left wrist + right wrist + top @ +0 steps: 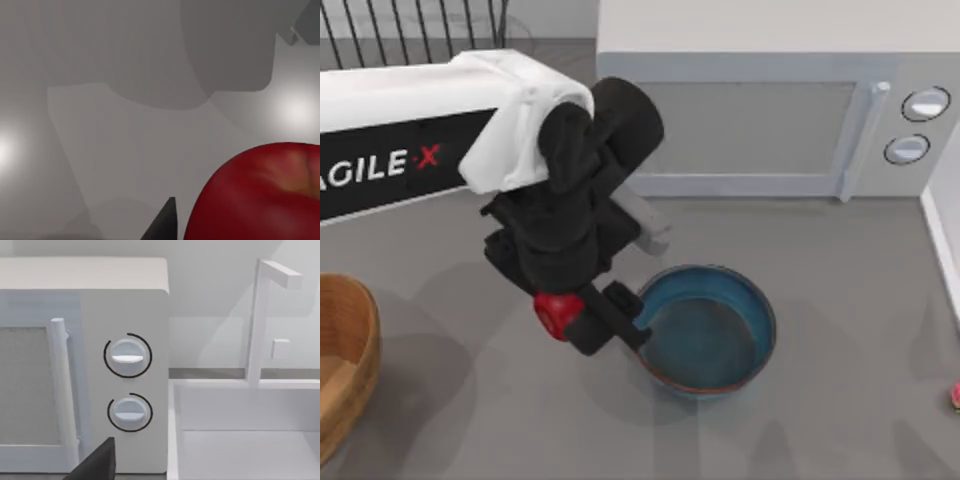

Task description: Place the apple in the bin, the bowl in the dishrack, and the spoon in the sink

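One apple (556,314) sits clamped in your left gripper (570,318), lifted clear of the grey table (820,400) and hanging just beside the blue bowl (705,328), on its left. In the left wrist view the apple (260,195) crowds the lower corner next to a dark fingertip (165,225), so the grip looks firm but off to one side of the fruit. Your step in hand is carrying it to the bin (340,370), which lies well apart at the table's left edge. Keep the apple at this height while you swing left so it clears the thick rim, stop over the bin's middle, lower it inside, then let go. Move smoothly; a grip this far off centre could let the fruit roll out. The spoon (955,396) is a pink tip at the far right edge, the dishrack (410,30) stands at the back left, and the sink (240,440) sits beside the microwave (125,375). Your right arm is parked; whether its fingers are open, you cannot tell
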### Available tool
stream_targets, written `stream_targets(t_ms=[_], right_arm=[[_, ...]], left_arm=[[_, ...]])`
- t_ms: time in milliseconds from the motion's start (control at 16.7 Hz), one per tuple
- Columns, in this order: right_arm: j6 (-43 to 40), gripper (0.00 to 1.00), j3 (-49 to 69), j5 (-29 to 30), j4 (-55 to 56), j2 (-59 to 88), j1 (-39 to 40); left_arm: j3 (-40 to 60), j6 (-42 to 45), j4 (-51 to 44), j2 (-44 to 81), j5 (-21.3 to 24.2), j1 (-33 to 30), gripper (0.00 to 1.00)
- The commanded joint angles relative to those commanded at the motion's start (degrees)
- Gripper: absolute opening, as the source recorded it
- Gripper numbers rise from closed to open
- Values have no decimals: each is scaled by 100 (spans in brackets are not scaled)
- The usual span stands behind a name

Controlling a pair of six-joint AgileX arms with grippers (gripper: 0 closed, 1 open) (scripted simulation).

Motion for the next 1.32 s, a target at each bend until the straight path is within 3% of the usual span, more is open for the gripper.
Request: stream_targets(t_ms=[360, 840, 1080, 1320], right_arm=[[0, 100, 0, 0, 0, 0, 0], [0, 100, 0, 0, 0, 0, 0], [0, 100, 0, 0, 0, 0, 0], [0, 100, 0, 0, 0, 0, 0]], left_arm=[[353, -9, -560, -186, -3, -3, 0], [353, 150, -617, -169, -34, -8, 0], [264, 1069, -801, -192, -190, -8, 0], [160, 2583, -1085, -266, -456, 104, 0]])
